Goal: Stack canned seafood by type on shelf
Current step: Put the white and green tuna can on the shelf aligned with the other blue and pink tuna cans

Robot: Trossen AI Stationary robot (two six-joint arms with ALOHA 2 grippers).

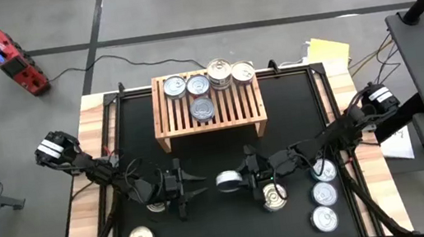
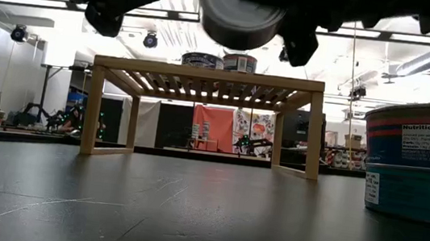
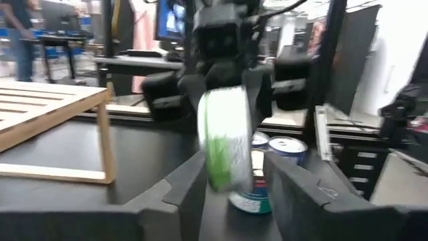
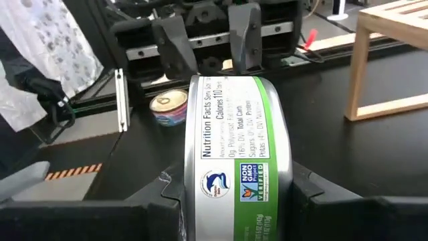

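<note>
Tin (image 1: 227, 181) in right end effector (image 1: 241, 177), seemingly aloft.

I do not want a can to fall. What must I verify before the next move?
1. Right end effector clamps the green-label can on both sides: ok.
2. Can lifted off the table: ok.
3. Left end effector open, facing the can, not touching it: ok.
4. Shelf has bare slats at its front: ok.
5. Grip firm enough to travel: cannot tell.
</note>
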